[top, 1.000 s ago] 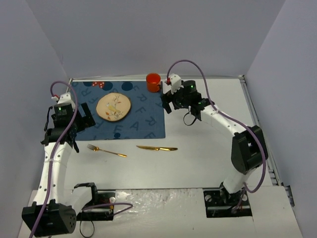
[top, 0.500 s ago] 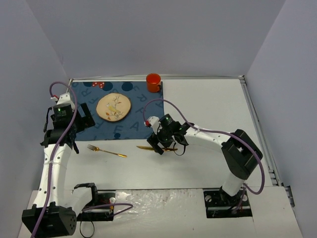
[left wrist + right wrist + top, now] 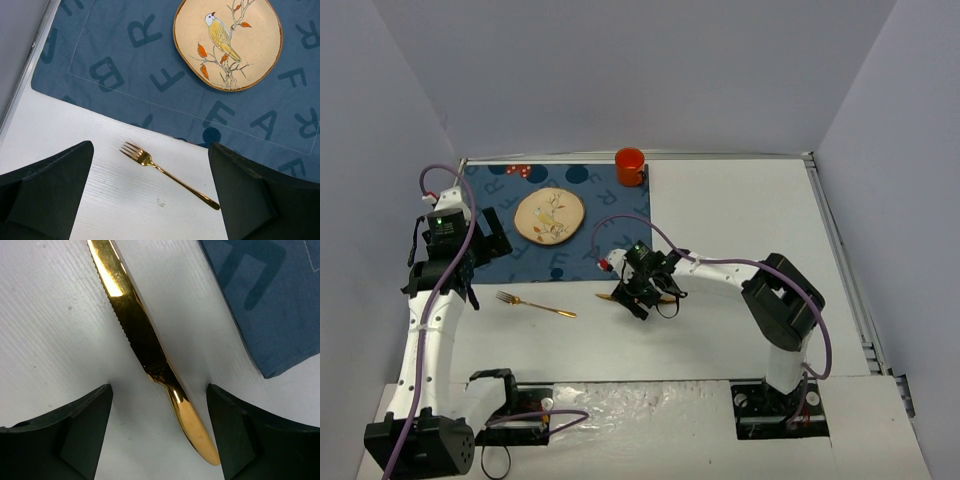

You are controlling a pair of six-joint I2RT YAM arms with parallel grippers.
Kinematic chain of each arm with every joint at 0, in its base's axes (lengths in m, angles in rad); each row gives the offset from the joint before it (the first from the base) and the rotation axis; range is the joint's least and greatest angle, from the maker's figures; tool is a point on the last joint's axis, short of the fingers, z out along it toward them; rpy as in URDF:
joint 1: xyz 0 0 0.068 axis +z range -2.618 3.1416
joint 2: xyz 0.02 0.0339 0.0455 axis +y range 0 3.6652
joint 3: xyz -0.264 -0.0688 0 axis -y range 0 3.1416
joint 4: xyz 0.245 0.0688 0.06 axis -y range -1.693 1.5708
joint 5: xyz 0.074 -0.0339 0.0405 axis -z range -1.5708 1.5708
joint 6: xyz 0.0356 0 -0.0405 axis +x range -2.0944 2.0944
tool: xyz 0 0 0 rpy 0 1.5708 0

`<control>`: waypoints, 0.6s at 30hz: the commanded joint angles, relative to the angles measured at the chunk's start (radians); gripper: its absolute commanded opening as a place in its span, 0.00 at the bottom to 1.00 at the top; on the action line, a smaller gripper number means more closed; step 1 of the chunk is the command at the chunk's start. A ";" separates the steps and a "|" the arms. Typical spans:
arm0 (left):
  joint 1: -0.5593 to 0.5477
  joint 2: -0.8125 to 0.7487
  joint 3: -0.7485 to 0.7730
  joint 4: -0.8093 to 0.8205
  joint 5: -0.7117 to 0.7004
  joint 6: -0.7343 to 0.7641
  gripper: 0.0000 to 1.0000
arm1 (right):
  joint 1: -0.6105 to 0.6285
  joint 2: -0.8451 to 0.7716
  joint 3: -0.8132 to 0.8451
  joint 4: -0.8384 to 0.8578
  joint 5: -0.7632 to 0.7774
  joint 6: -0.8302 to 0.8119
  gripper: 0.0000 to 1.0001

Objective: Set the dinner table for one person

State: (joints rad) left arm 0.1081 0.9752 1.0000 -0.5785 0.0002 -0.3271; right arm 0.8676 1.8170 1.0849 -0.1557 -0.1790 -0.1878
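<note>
On the white dinner table (image 3: 750, 220) a gold knife (image 3: 611, 297) lies in front of the blue placemat (image 3: 610, 245). My right gripper (image 3: 642, 292) is low over it, open. In the right wrist view the knife (image 3: 135, 325) runs between the two dark fingers (image 3: 75, 435), its handle end in the gap with space on both sides of my right gripper (image 3: 160, 432). A gold fork (image 3: 535, 304) lies to the left. My left gripper (image 3: 488, 235) hangs open above the placemat's left edge, with the fork (image 3: 165, 172) below its gap (image 3: 150, 200).
A round plate (image 3: 549, 215) with a bird picture sits on the placemat, also seen as the plate (image 3: 227, 42) in the left wrist view. An orange cup (image 3: 630, 165) stands at the placemat's far right corner. The placemat's corner (image 3: 270, 305) lies just behind the knife.
My right arm swung from beside the orange cup down and left to the knife and now straddles its handle, jaws a little narrower. The left arm has not moved.
</note>
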 commanded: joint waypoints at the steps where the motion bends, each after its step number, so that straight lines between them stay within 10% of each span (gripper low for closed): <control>1: 0.008 -0.013 0.011 0.043 0.000 -0.006 0.97 | 0.033 0.063 0.035 -0.121 0.059 -0.024 0.69; 18: 0.008 -0.024 0.011 0.042 0.000 -0.003 0.97 | 0.050 0.102 0.094 -0.252 0.087 0.088 0.09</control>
State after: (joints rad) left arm 0.1081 0.9722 1.0000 -0.5785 0.0002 -0.3271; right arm 0.9191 1.8797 1.1898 -0.2871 -0.1542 -0.1581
